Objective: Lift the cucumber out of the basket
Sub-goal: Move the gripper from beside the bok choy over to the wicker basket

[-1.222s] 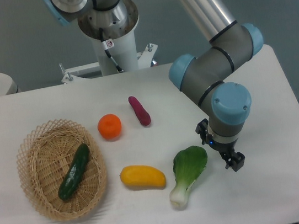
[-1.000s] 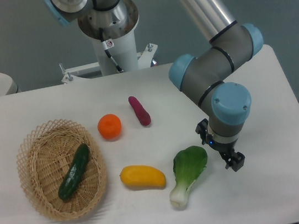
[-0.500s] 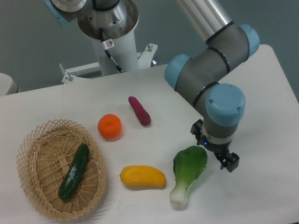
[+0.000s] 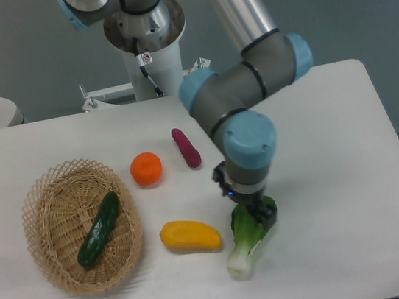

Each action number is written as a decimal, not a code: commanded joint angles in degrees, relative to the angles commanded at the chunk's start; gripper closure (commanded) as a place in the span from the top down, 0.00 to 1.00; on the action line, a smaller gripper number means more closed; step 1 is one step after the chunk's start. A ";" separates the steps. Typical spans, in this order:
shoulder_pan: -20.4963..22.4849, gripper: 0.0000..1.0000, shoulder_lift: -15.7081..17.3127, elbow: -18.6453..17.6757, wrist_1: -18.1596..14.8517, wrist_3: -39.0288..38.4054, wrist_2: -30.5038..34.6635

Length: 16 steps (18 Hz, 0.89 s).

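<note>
The dark green cucumber [image 4: 99, 229] lies slantwise inside the oval wicker basket [image 4: 36, 193] at the left of the table. My gripper [image 4: 245, 201] points down over the leafy top of a bok choy, far to the right of the basket. Its black fingertips [image 4: 267, 215] stick out on either side of the wrist, spread apart, with nothing between them. The wrist hides most of the fingers.
A bok choy [image 4: 244, 246] lies under the gripper. A yellow fruit [image 4: 190, 236] lies between it and the basket. An orange [image 4: 146, 169] and a purple vegetable [image 4: 186, 148] lie farther back. The robot base [image 4: 144, 31] stands behind the table.
The arm has swung left: the gripper moved from right of the bok choy to over its leaves. The cucumber and other produce have not moved.
</note>
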 joint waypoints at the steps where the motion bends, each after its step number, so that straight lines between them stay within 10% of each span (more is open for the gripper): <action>1: -0.88 1.00 0.35 -0.09 -0.09 -2.37 -0.18; 16: -15.47 1.00 1.86 -4.31 1.66 -29.71 -0.53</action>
